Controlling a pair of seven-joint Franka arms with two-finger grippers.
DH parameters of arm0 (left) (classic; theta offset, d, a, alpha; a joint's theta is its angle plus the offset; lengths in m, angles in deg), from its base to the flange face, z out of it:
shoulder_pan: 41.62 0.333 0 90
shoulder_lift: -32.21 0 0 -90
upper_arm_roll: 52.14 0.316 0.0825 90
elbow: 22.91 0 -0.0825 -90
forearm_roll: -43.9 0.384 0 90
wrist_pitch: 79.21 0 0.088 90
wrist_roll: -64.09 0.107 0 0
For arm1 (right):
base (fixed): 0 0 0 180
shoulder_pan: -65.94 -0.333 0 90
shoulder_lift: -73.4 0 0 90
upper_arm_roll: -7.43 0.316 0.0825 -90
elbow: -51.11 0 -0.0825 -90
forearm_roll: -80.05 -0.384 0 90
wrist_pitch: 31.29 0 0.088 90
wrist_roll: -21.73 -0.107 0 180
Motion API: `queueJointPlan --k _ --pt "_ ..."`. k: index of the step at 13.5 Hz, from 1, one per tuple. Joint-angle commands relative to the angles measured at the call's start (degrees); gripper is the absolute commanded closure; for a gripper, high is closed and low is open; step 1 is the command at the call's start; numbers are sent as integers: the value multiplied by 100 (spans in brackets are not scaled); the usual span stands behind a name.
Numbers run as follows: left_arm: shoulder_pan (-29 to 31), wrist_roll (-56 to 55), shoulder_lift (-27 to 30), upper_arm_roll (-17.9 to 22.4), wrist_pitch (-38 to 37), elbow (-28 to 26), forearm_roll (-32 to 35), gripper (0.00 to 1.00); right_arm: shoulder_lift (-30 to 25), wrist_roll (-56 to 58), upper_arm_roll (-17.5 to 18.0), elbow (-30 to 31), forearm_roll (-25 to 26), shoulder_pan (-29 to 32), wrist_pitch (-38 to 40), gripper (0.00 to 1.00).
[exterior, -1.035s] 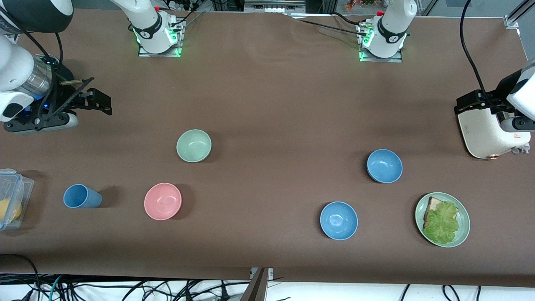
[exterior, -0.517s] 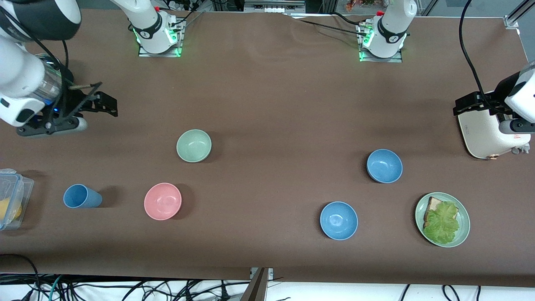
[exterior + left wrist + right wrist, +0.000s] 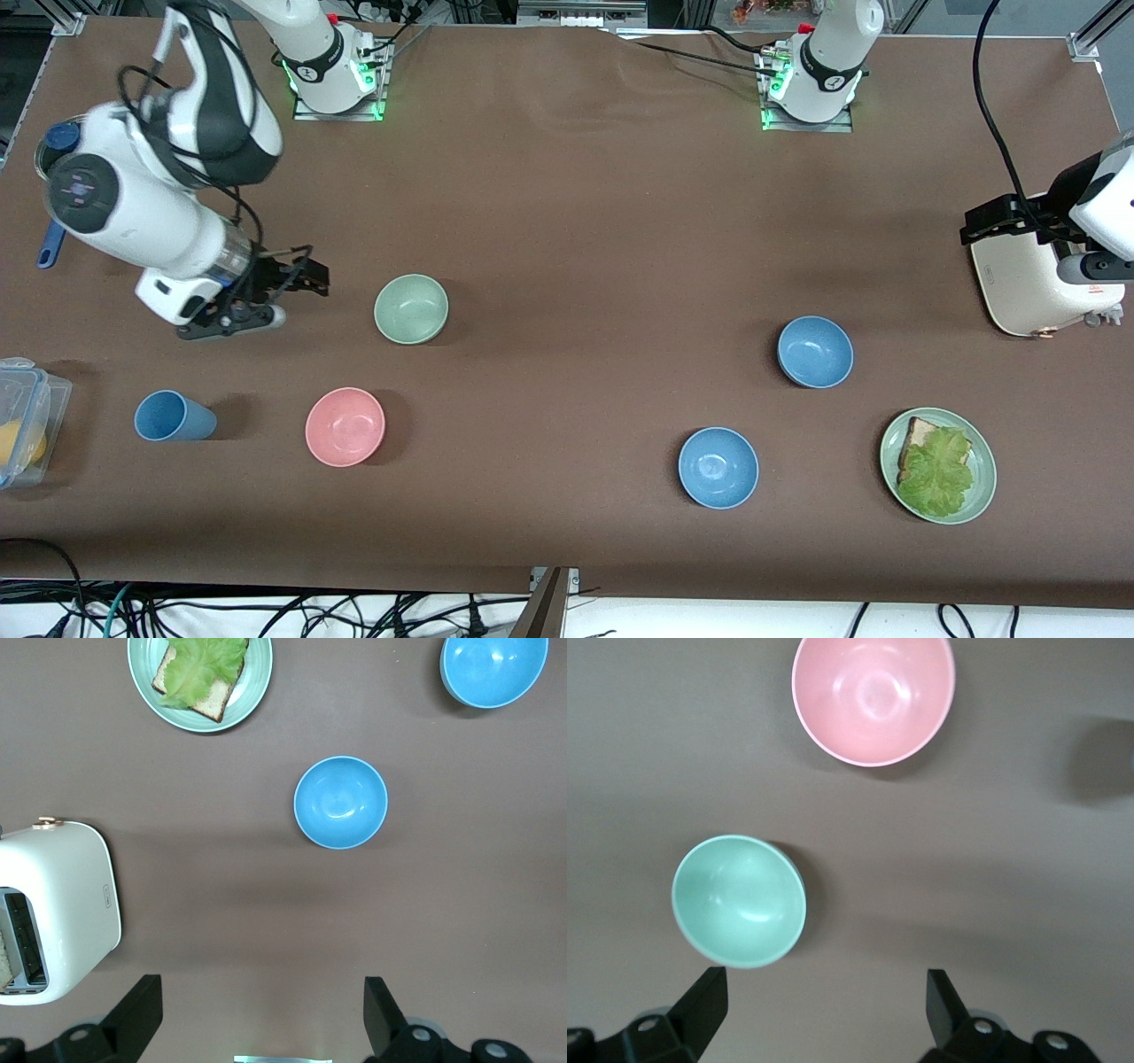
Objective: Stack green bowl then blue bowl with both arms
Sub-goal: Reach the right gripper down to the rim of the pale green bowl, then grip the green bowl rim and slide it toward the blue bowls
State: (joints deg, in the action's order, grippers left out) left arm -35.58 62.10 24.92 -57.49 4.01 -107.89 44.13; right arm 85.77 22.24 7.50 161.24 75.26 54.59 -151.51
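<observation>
Openly, right hand [image 3: 297,282] beside green bowl [image 3: 411,308], bare tablecloth [image 3: 585,266] between

Even overhead light, soft short shadows beside bowls; right wrist view slightly blurred; front view sharp.

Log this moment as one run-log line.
right tool: open, beside green bowl | left tool: open, over toaster | blue bowl: untouched

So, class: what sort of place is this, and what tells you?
Probably a robotics lab: two white robot arms are bolted to the brown-covered table, loose cables trail along its edge, and household props include a white toaster.
</observation>
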Motion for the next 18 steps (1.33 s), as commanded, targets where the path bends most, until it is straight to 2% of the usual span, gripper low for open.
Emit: queueJointPlan --k 1,6,12,14,15,18 --pt "11 -47 -79 -36 -122 183 99 0 37 -296 10 674 -84 -262 -903 1" --pt "19 -38 -70 -28 -122 183 99 0 231 -297 45 1694 -84 -413 -2266 1" --pt "19 -38 -79 -36 -122 183 99 0 793 -595 229 1968 -84 -430 -3305 7" --pt "11 -38 -79 -36 -122 183 99 0 776 -920 387 1942 -84 -430 -3262 20" --pt "11 -38 -79 -36 -122 183 99 0 776 -982 423 1942 -84 -430 -3262 32" --pt "11 -38 -79 -36 -122 183 99 0 776 -948 423 1906 -84 -421 -3253 81"
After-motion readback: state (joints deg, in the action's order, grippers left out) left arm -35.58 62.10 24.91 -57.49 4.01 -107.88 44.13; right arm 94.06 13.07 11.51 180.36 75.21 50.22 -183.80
